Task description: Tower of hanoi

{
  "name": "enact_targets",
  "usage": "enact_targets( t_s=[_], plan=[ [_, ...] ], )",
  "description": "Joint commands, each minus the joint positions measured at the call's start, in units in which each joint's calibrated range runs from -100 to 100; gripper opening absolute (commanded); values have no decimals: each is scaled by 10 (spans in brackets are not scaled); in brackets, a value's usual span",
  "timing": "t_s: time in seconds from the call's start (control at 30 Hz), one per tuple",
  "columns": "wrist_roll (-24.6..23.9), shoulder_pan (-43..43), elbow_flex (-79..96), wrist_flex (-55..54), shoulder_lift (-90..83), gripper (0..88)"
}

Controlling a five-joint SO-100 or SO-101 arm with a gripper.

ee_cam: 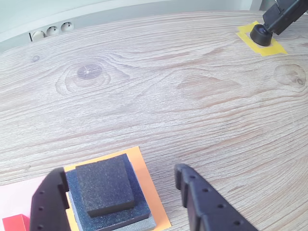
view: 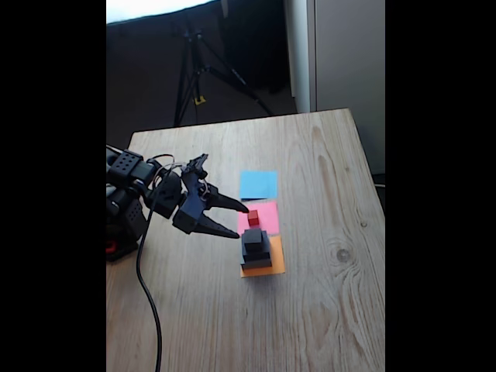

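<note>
- Fingers [view: 242, 221] spread apart and empty, tips just left of the stack in the fixed view; in the wrist view, one finger [ee_cam: 48, 199] at the stack's left edge, the other to its right over bare table [ee_cam: 192, 96].
- Stack on the orange paper square [view: 275, 267]: large flat grey block [ee_cam: 149, 222] at the bottom, medium black block [ee_cam: 137, 204] on it, small black cube [ee_cam: 103, 185] on top.
- Tiny red cube [view: 253, 218] alone on the pink paper square [view: 267, 213], just behind the stack; blue paper square [view: 258, 184] beyond it, bare.
- Likely step: taking the small black cube off the top.
- Best done by centring the gap over that cube alone, then lowering only to its height, above the medium block.
- Worth closing squarely on opposite faces and lifting straight up, so the lower blocks stay aligned.
- Risk: left finger close to the red cube; sideways drift could knock it.
</note>
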Motion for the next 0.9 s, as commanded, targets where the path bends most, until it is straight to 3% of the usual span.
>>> enact_targets(
  t_s=[0.0,0.37,0.87],
  plan=[
    [7,5,38,-102,14,270],
    [7,-16,84,-238,83,297],
    [7,-21,99,-321,151,347]
  ],
)
